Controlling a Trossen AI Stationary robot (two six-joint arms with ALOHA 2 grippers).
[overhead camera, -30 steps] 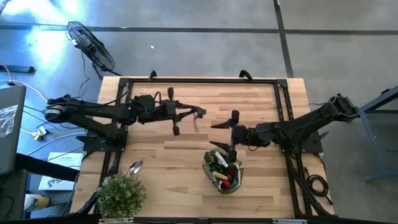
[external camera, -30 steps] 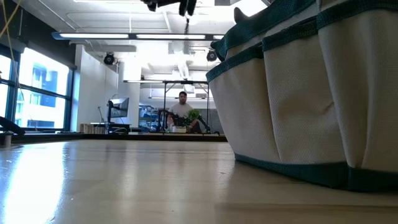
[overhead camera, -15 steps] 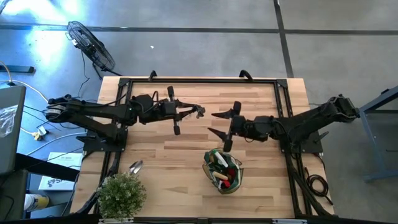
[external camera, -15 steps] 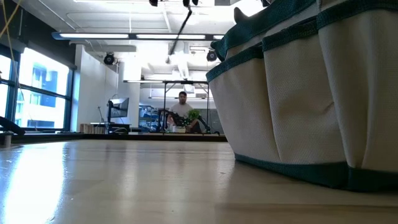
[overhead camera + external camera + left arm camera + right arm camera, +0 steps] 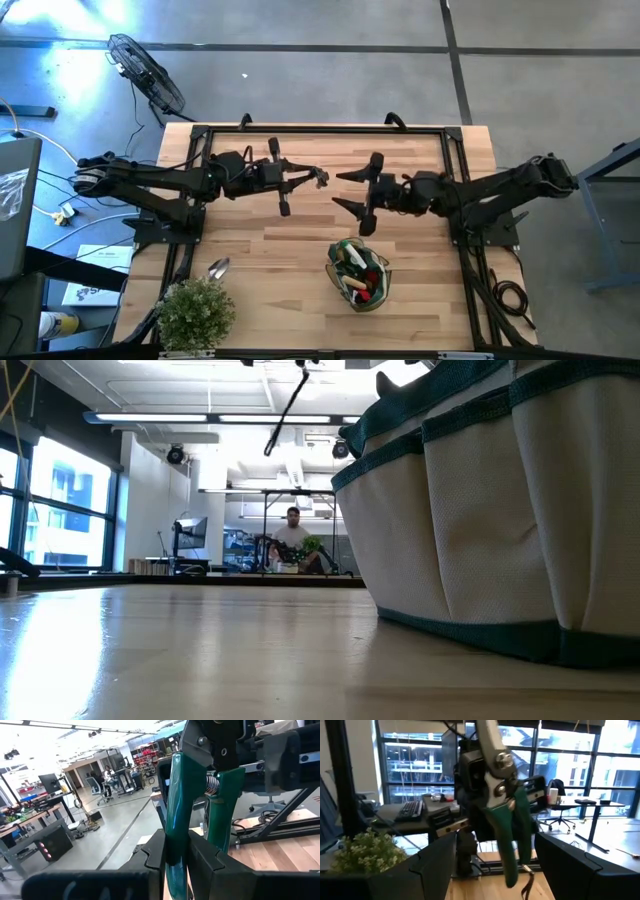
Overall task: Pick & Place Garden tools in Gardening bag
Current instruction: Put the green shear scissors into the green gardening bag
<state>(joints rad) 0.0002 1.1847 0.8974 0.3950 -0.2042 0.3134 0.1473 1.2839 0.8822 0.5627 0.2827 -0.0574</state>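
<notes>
Two arms face each other above the middle of the counter [image 5: 300,245], and the step in hand looks like a handover of the green-handled pruners [image 5: 197,805]. The left gripper [image 5: 318,179] has its jaws clamped on the pruners' handles, holding the tool up in the air with the metal head pointing upward. The right gripper [image 5: 358,190] hovers just across from it with its jaws spread wide; in the right wrist view the pruners [image 5: 505,815] hang right between its two fingers, not yet touched.

To do this well, the right arm should probably close on the handles below the spring, clear of the left fingers, and the left jaws should let go only once that grip is firm. Releasing early would drop the tool onto the counter.

The gardening bag [image 5: 358,275] sits near the front of the counter, just below the right gripper, already holding several tools. A silver scoop [image 5: 217,267] lies beside the potted plant [image 5: 195,312], left for later.
</notes>
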